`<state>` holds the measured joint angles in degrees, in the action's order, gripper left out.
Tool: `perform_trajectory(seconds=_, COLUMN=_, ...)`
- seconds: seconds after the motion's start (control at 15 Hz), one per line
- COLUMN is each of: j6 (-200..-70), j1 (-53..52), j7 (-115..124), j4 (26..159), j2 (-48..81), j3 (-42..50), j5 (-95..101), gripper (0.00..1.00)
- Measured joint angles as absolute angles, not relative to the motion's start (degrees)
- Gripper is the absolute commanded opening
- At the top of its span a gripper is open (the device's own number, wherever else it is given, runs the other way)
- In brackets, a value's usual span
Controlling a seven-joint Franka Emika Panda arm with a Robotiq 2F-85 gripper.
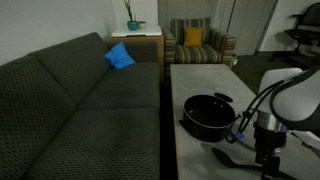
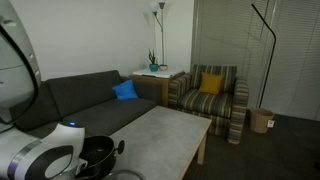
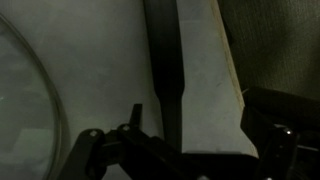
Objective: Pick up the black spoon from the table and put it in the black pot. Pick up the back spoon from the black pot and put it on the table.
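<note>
In an exterior view, the robot's two-fingered metal gripper (image 1: 265, 152) hung low at the lower right of the frame, close over the long low table (image 1: 200, 75) with its light grey, concrete-look top. The long, slim black spoon (image 1: 228, 157) lay flat on that top. It sat just below the round, shallow black pot (image 1: 208, 118) in the picture, near it but not touching. Its oval bowl pointed left, toward the dark grey couch (image 1: 70, 110). The thin handle ran right, in under the gripper, so its long axis lay across the frame.

In the exterior view from the robot's other side, the white robot arm (image 2: 40, 155) filled the lower left and the gripper was out of frame. The pot (image 2: 97, 152) sat beside it on the table (image 2: 165, 130). I could not pick out the spoon there with any certainty.

In the wrist view the spoon (image 3: 166, 70) showed as a dark strip running from top centre straight down the frame. The gripper (image 3: 190, 125) straddled it — jaws well apart, one dark finger (image 3: 265, 120) at the lower right, the other at the lower left. Pale table showed between the handle and the right finger, so it had hold of nothing.

To my eye this was the first pick, not yet made. The next move called for shutting the jaws squarely across that thin handle, low enough to catch it, then lifting it over to the pot.
</note>
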<state>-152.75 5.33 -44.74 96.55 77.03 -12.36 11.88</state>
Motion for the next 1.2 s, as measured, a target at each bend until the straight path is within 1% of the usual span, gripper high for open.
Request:
perform_trajectory(seconds=0.2, j6=-152.37, j1=3.37, j7=-43.10, j4=95.39, j2=76.86, j3=-10.83, j5=12.82, gripper=1.00)
perform_trajectory(seconds=0.6, j6=-147.40, j1=-2.83, j7=-41.55, j4=91.98, j2=76.94, j3=-5.85, j5=18.69, gripper=1.00)
perform_trajectory(seconds=1.2, j6=-147.33, j1=-1.17, j7=-45.57, j4=89.21, j2=79.83, j3=-6.03, j5=20.93, gripper=1.00)
